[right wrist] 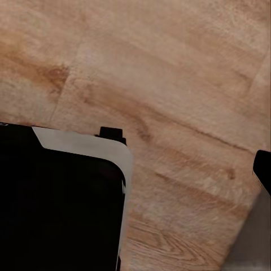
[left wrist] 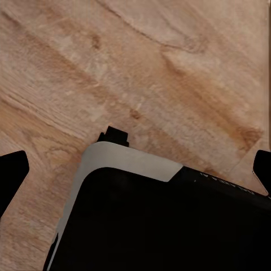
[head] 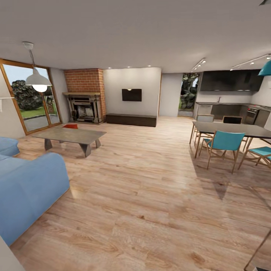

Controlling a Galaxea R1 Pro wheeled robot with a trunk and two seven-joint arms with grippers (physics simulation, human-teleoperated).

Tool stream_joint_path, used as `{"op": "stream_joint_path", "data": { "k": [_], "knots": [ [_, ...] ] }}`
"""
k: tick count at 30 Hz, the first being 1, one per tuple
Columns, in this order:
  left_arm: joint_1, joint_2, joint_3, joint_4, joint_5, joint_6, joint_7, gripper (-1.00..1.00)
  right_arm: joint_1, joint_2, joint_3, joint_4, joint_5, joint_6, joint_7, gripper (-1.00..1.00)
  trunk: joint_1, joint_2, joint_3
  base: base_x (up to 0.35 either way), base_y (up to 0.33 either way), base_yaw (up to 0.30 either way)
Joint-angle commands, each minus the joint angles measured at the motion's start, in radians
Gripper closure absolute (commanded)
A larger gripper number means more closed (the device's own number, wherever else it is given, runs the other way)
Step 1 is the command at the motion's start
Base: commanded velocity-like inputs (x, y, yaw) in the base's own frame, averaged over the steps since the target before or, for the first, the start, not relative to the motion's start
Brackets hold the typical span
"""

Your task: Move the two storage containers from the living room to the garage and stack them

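Orange-red shows in one small spot: a storage container (head: pixel 70 126) sits on the wood floor (head: pixel 150 195) at the far side of the living room, behind the low grey coffee table (head: pixel 71 134) and in front of the brick fireplace (head: pixel 85 101). Only its top edge peeks over the table, so I can make out just one bin. It lies far ahead of both grippers, well out of reach.

The left gripper (left wrist: pixel 135 169) hangs over bare planks, its two dark fingertips (left wrist: pixel 11 175) standing wide apart at the edges of the wrist view, with nothing between them; below them sits the robot's black, grey-trimmed base (left wrist: pixel 158 220). Of the right gripper, one dark fingertip (right wrist: pixel 262 169) shows at the edge over the same planks, so I cannot tell how its jaws stand.

Around the room: a blue sofa (head: pixel 26 188), a black TV (head: pixel 131 95) over a dark bench (head: pixel 131 120), a pendant lamp (head: pixel 38 79), and a dining table (head: pixel 233 130) with teal chairs (head: pixel 224 145).
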Motion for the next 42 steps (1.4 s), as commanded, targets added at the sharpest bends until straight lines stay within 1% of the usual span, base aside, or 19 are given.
{"op": "stream_joint_path", "data": {
  "k": [1,42],
  "knots": [
    [-0.001,0.000,-0.002,0.000,0.006,0.000,0.000,-1.00,-0.001,0.000,0.009,0.003,-0.010,-0.006,0.000,-1.00,0.001,-0.001,-0.001,0.322,0.022,0.000],
    [-0.001,-0.001,-0.003,0.000,0.004,-0.012,0.000,-1.00,-0.001,0.000,0.009,0.003,-0.016,-0.006,-0.003,-1.00,0.001,-0.001,-0.001,0.322,0.001,0.000]
  ]
}}
